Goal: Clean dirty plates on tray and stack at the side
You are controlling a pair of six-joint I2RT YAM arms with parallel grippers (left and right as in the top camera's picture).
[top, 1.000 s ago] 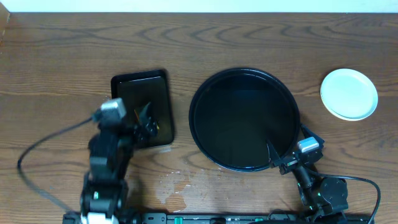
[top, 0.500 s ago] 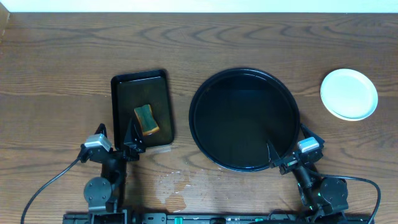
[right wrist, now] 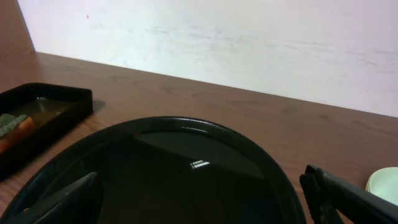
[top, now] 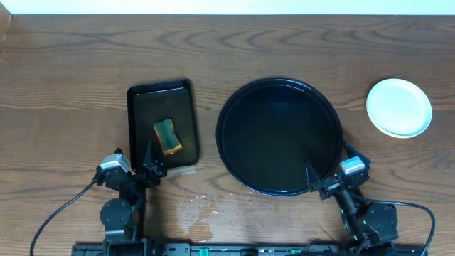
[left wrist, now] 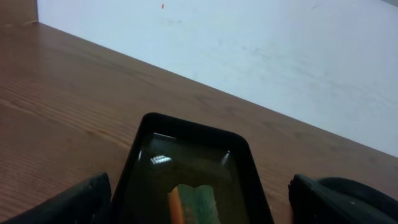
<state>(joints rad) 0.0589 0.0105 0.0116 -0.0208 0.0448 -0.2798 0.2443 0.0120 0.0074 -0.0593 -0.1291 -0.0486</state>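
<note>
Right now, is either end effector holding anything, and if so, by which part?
Nothing is held. The left end effector and right end effector both stand open and empty; the sponge lies loose in the rectangular tray.

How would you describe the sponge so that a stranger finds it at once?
Start at the large round black tray. To its left lies a smaller rectangular black tray. Inside it, toward the robot's end, rests the sponge, the only green-and-orange thing in view.
</note>
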